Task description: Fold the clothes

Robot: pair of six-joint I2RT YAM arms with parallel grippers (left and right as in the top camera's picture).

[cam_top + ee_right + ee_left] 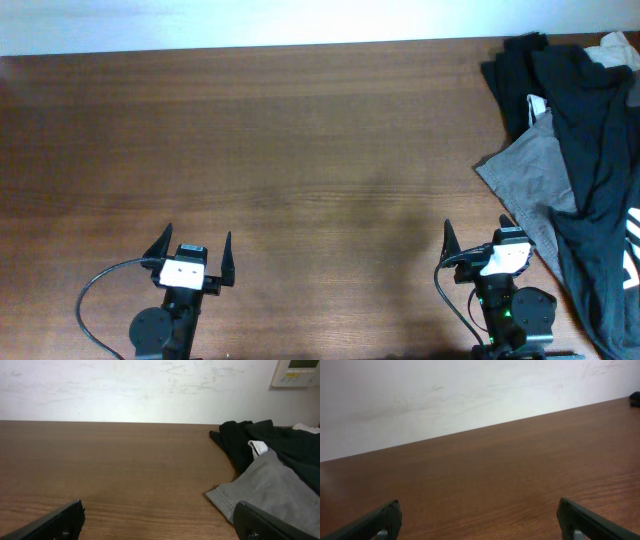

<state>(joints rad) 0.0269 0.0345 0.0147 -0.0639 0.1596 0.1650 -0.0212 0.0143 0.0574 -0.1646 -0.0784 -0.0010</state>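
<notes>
Overhead, the clothes (590, 120) lie heaped at the tabletop's (300, 150) far right corner, partly over a grey garment (530, 185), while the left gripper (198, 240) and right gripper (474, 238) sit spread wide and empty at the near edge; the left wrist view shows fingers (382, 521) wide apart over the wood; the right wrist view shows the clothes (285, 440) far right beyond its splayed fingers (67, 520).

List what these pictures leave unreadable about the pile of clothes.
1. dark garment: overhead, cut off by the right edge; full outline and any logo not visible.
2. grey garment: overhead and right wrist, largely covered by the dark garment.
3. white piece: overhead corner, half buried under dark fabric; cannot tell what it is.
4. dark speck: left wrist, at the right edge, too small to identify.
</notes>
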